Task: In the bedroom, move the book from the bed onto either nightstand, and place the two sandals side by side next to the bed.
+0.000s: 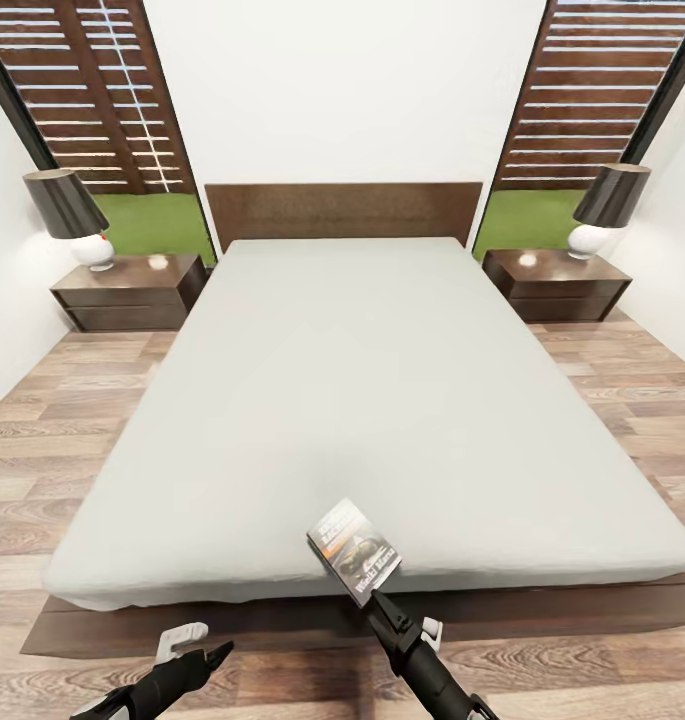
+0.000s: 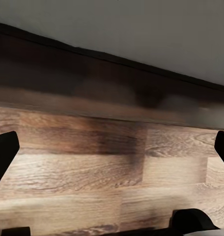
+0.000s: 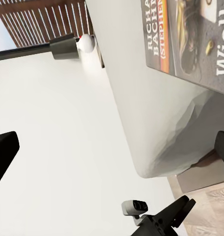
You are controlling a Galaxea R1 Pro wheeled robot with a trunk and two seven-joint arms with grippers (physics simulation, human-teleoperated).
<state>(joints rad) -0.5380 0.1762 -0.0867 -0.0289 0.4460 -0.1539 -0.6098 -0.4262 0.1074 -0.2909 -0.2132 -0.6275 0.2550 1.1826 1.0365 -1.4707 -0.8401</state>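
1. This is a home bedroom: a large bed (image 1: 382,400) with a pale mattress and dark headboard (image 1: 342,211) stands against a white wall.
2. A nightstand (image 1: 130,290) with a lamp (image 1: 72,215) flanks each side.
3. Wood plank floor (image 1: 72,450); tall windows (image 1: 122,110) show a slatted fence and grass.

the book (image 1: 354,550) lies on the bed (image 1: 382,400) at its foot edge; a nightstand (image 1: 130,290) stands either side of the headboard (image 1: 342,210), each bearing a lamp (image 1: 72,215).

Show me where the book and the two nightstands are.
book (image 1: 354,551): head view, middle of its cover.
left nightstand (image 1: 132,290): head view, upper drawer front.
right nightstand (image 1: 562,285): head view, drawer front.
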